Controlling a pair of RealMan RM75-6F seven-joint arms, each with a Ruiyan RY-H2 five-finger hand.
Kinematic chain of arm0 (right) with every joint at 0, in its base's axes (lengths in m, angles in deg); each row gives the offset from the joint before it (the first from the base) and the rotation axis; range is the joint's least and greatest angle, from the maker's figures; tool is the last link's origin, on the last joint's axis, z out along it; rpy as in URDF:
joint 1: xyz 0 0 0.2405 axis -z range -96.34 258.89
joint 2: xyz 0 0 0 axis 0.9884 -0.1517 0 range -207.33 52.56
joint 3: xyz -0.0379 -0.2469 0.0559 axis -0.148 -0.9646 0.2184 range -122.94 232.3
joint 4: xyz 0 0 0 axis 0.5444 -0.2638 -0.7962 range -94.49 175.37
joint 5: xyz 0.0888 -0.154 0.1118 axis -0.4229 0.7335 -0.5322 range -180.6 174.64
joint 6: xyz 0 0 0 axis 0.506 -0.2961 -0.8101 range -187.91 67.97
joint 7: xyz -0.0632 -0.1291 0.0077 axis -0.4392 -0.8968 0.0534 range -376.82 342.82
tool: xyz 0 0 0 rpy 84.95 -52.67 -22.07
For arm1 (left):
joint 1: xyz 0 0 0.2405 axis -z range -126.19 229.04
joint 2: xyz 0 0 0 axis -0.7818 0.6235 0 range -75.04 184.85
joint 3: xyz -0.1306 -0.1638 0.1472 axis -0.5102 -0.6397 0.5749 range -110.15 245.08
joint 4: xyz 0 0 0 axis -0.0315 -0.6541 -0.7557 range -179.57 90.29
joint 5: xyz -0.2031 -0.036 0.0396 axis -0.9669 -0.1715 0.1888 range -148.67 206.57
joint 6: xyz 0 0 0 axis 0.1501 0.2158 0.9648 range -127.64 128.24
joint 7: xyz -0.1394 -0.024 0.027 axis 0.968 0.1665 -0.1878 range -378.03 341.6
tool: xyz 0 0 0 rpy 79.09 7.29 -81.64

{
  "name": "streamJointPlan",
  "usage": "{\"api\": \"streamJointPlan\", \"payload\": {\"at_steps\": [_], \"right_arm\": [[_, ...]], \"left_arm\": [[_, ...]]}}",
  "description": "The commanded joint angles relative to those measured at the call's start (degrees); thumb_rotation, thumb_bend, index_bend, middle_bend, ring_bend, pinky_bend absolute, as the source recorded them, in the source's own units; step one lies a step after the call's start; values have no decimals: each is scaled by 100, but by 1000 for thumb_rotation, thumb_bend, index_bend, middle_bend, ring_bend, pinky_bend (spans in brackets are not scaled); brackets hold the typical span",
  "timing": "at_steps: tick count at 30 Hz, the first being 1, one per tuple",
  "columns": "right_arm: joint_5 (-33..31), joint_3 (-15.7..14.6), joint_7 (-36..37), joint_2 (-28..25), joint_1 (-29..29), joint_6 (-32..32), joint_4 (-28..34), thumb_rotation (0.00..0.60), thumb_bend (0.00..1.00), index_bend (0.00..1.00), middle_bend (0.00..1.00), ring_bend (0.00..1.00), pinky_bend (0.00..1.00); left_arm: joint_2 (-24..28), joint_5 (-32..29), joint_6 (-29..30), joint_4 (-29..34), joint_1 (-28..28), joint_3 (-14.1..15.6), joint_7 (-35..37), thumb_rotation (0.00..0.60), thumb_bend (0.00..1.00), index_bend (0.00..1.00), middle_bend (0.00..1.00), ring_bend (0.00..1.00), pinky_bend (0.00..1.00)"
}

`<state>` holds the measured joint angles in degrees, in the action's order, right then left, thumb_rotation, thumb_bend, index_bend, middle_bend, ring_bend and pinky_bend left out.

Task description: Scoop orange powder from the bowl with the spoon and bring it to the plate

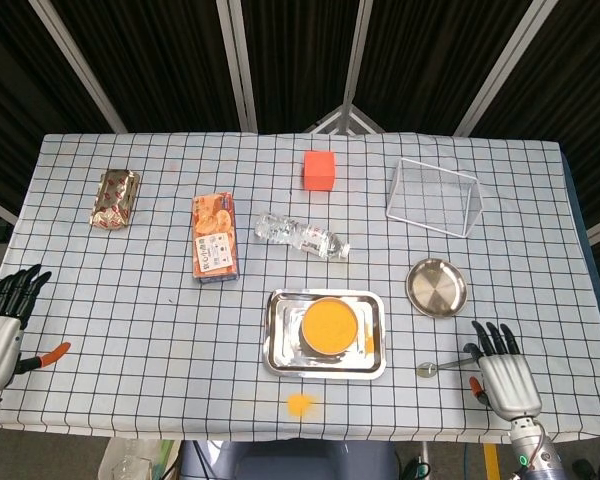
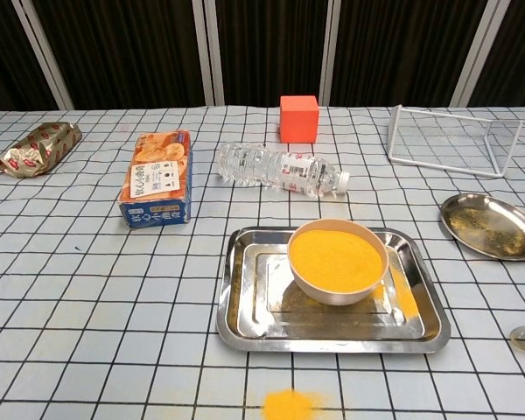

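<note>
Step in hand: reaching for the spoon [image 1: 445, 366], which lies on the desk [image 1: 130, 300] below the round steel plate [image 1: 436, 287]. The right hand [image 1: 503, 376], fingers released and spread, hovers at its handle end. Next: pinch the handle. The bowl of orange powder [image 1: 329, 326] sits in the tray [image 1: 277, 345]. The desk's front edge is near; only a narrow gap lies between tray and plate. The left hand [image 1: 0, 325] is idle, released.

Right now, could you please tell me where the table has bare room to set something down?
Bare cloth lies between the blue-orange biscuit box and the steel tray, and toward the left robot hand. Crowded: round metal plate, metal spoon, right robot hand.
</note>
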<state>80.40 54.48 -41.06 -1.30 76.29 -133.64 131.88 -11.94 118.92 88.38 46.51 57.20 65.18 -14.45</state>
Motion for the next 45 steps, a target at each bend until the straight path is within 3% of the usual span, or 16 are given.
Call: {"api": "streamJointPlan", "payload": {"at_steps": [1, 14, 45], "right_arm": [[-80, 18, -73, 96, -64, 95, -135, 600, 414, 392, 118, 0, 0], [-191, 54, -138, 462, -218, 254, -675, 600, 414, 414, 143, 0, 0], [-262, 35, -223, 896, -387, 292, -1222, 600, 414, 488, 207, 0, 0]], "left_arm": [[1, -3, -6, 1, 2, 1, -9, 600, 8, 0, 0, 0, 0], [5, -60, -62, 37, 7, 7, -59, 600, 8, 0, 0, 0, 0], [33, -118, -109, 71, 15, 3, -62, 600, 8, 0, 0, 0, 0]]}}
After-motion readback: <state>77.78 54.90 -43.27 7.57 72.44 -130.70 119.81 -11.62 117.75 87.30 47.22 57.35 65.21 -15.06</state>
